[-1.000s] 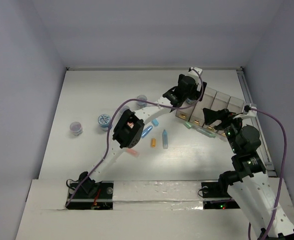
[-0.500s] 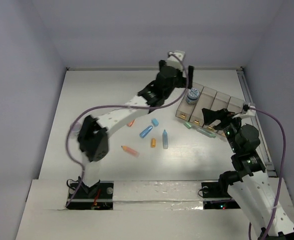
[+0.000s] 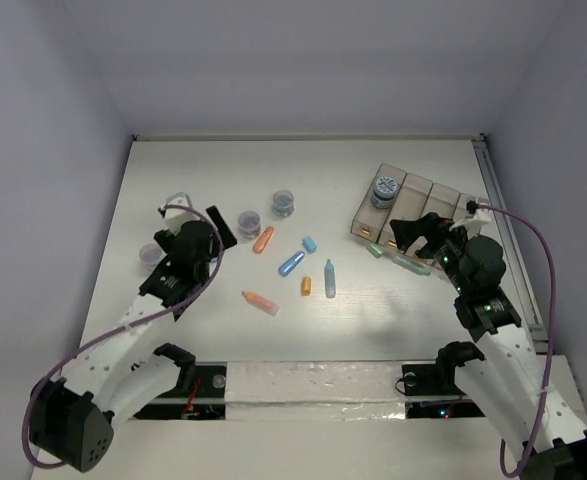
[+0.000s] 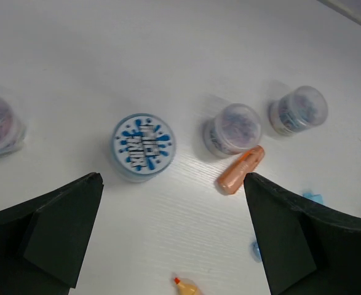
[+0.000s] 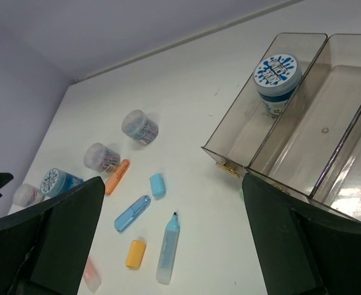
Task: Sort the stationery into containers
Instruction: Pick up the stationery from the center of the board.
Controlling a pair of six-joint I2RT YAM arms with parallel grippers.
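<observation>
The clear organiser [image 3: 425, 196] stands at the right, and one blue-lidded tub [image 3: 384, 190] stands in its leftmost compartment [image 5: 235, 132]. A second blue-lidded tub [image 4: 143, 146] lies below my left gripper [image 4: 172, 184], which hangs open and empty over the table's left part [image 3: 209, 234]. Two purple tubs [image 4: 232, 129] [image 4: 298, 109] and an orange stick [image 4: 240, 169] lie just beyond it. Blue sticks [image 3: 292, 263] and a marker [image 5: 168, 249] lie mid-table. My right gripper [image 3: 414, 236] hovers open and empty at the organiser's near edge [image 5: 172, 184], above pale green sticks [image 3: 375, 250].
Another purple tub [image 3: 151, 255] sits at the far left. A pinkish-orange stick [image 3: 260, 301] lies nearest the arm bases, with an orange cap [image 3: 306, 286] and a blue cap [image 3: 309, 243] close by. Walls close in the table on three sides.
My left arm has pulled back from the organiser to the table's left side, leaving the blue-lidded tub in the leftmost compartment. My right arm has shifted slightly.
</observation>
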